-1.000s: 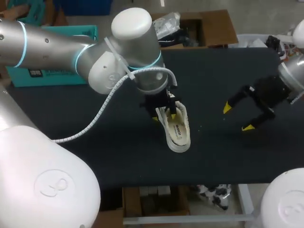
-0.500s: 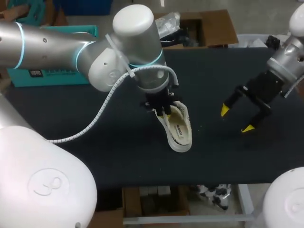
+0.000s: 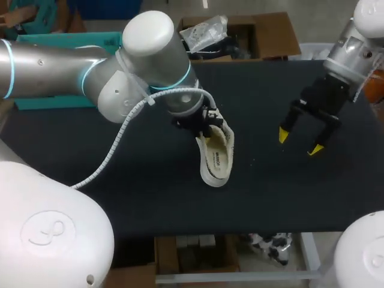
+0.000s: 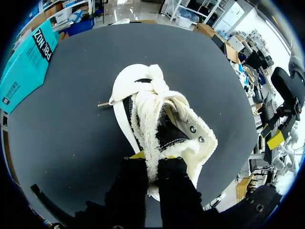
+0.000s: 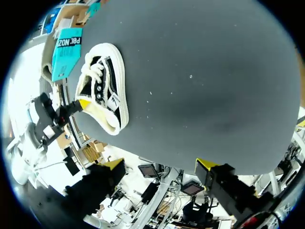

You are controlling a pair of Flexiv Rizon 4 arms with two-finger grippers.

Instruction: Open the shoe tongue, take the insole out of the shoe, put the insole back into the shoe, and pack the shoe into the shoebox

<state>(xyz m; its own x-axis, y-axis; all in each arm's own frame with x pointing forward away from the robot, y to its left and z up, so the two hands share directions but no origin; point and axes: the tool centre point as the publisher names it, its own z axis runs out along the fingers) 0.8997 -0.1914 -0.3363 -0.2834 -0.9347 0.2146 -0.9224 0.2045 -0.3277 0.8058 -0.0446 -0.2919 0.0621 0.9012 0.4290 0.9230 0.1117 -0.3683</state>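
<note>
Fleece tongue (image 4: pixel 151 125) of the shoe (image 3: pixel 216 157) pinched in left gripper (image 4: pixel 151 155), heel pointing straight away from it; right gripper (image 3: pixel 298 142) (fingers spread wide, empty) hangs well apart.

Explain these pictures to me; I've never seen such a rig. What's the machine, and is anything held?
Two robot arms work at a black table. The wide picture looks down from above and behind them; each round picture comes from a camera on one arm's wrist. The left arm has its jaws shut on the fleecy part of a white shoe at the table's middle. The right arm hangs to the side, its yellow-tipped jaws open, holding nothing. A teal box lies at the table's edge.
</note>
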